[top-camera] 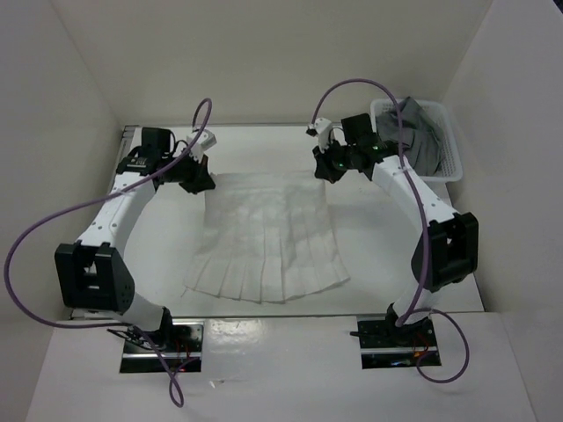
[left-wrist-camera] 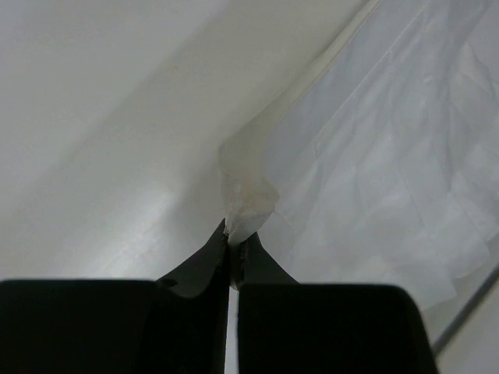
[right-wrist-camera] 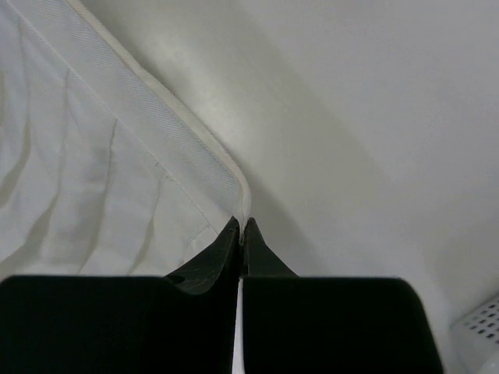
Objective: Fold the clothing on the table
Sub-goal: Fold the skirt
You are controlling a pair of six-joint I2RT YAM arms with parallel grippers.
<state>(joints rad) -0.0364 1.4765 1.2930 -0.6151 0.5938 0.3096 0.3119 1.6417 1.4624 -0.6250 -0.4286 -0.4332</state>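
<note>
Obs. 1: clothing. The white thin-fabric pleated skirt is held up by its waistband, spread out over the middle of the large flat white tabletop. It is fan-shaped: the narrow waistband points to 12 o'clock and the wider hem to 6 o'clock. Vertical pleats run from band to hem, and the hem edge looks stepped where the pleats overlap. The fabric is thin enough that the table shows faintly through it.

Obs. 2: pincers. The left gripper sits at the skirt's 11 o'clock corner and the right gripper at its 1 o'clock corner. Each is pressed together on an end of the waistband.

Obs. 3: top view only. This view gives the whole outline of the skirt and both arms reaching in from 6 o'clock, with purple cables looping off them. A small white plastic mesh basket stands at 2 o'clock on the table, well apart from the skirt, with a crumpled grey garment in it.

Obs. 4: wrist views only. The left wrist view shows the waistband corner bunched into a small crumpled peak right at the closed black fingertips, and the cloth beyond looks translucent and layered. The right wrist view shows the band's fine woven texture and its rounded corner, whose edge runs in between the closed tips. A bit of basket mesh shows at 5 o'clock in that view.
</note>
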